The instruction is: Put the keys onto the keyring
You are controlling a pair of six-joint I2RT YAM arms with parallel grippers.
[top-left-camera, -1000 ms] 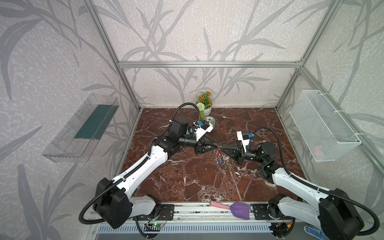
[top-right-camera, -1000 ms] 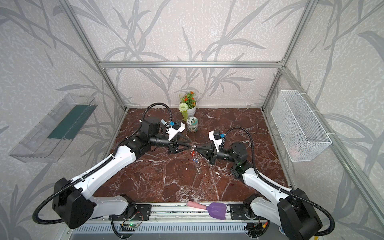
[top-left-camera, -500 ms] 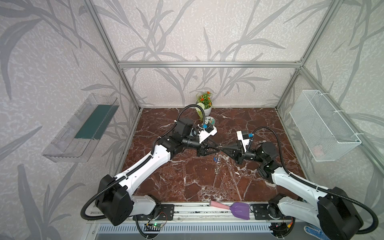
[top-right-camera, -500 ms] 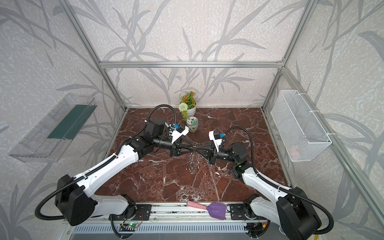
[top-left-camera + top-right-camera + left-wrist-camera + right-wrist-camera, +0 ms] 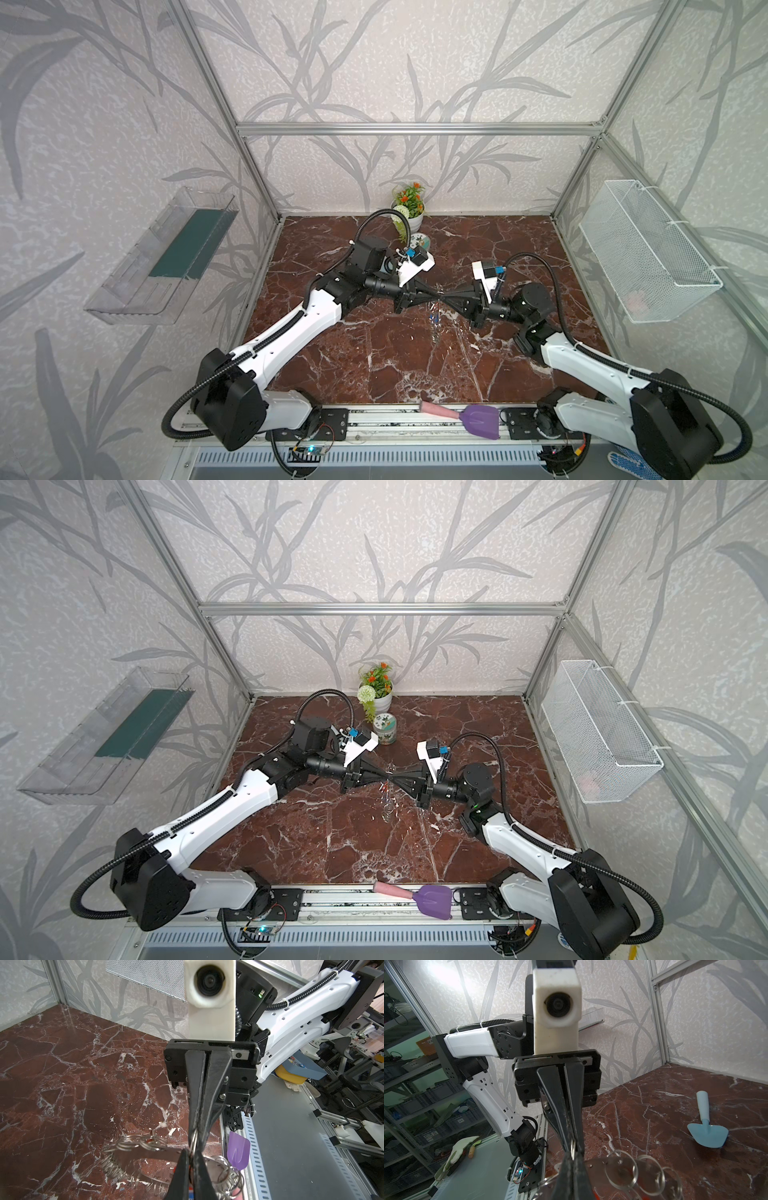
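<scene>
In both top views my left gripper (image 5: 435,296) and right gripper (image 5: 444,296) meet tip to tip above the middle of the marble floor. Both are shut on one small split ring (image 5: 572,1147) at the edge of the keyring (image 5: 158,1153), a flat grey plate fringed with wire rings. The plate hangs tilted below the tips (image 5: 386,806). In the left wrist view my left gripper (image 5: 192,1153) pinches the ring just below the right fingers (image 5: 199,1105). Of the keys, a blue head (image 5: 434,319) and a red head (image 5: 382,787) dangle just under the tips.
A flower pot (image 5: 409,208) and a patterned cup (image 5: 385,728) stand at the back. A purple trowel (image 5: 480,419) lies on the front rail and a blue trowel (image 5: 707,1134) on the floor. A wire basket (image 5: 644,253) and a clear shelf (image 5: 166,257) hang on the side walls.
My left gripper has moved right to the right gripper's tips and gone from open to shut on the split ring. The right arm has held still.
</scene>
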